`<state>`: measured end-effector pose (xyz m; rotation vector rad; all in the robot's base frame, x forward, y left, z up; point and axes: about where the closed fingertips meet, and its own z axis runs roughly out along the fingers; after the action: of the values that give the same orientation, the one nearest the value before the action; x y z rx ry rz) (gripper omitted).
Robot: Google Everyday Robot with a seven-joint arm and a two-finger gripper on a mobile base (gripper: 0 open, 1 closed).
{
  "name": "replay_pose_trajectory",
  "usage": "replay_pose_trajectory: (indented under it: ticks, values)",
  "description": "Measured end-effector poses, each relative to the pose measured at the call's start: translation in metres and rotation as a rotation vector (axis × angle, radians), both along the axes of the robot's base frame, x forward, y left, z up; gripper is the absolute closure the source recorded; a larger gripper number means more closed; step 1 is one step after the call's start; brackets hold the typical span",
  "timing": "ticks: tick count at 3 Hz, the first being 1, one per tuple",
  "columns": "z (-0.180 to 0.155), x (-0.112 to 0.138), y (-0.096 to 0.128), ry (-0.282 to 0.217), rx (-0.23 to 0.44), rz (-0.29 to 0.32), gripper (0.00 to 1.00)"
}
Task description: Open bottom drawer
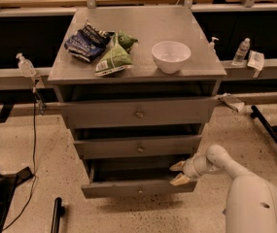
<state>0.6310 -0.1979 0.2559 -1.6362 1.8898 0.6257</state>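
Observation:
The bottom drawer [138, 189] is the lowest of three grey drawers in the metal cabinet. Its narrow flat front with a small round knob stands pulled out, with a dark gap behind it. My gripper [179, 173] is at the drawer's right end, just above the top edge of its front. Its two tan fingers [178, 166] are spread apart and hold nothing. My white arm [245, 188] comes in from the lower right.
The middle drawer [140, 147] and top drawer [139, 113] sit above. On the cabinet top [199, 33] lie a white bowl [170, 56], a blue chip bag [87, 43] and a green bag [113, 59]. A black pole [56, 213] lies on the floor at left.

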Motion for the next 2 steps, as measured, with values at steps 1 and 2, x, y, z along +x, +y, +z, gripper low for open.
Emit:
replay_pose_trajectory:
  ticks: [1, 2]
  values:
    - [-0.010, 0.015, -0.005, -0.017, -0.025, -0.024, 0.72]
    - [-0.028, 0.031, -0.009, -0.034, -0.047, -0.057, 1.00]
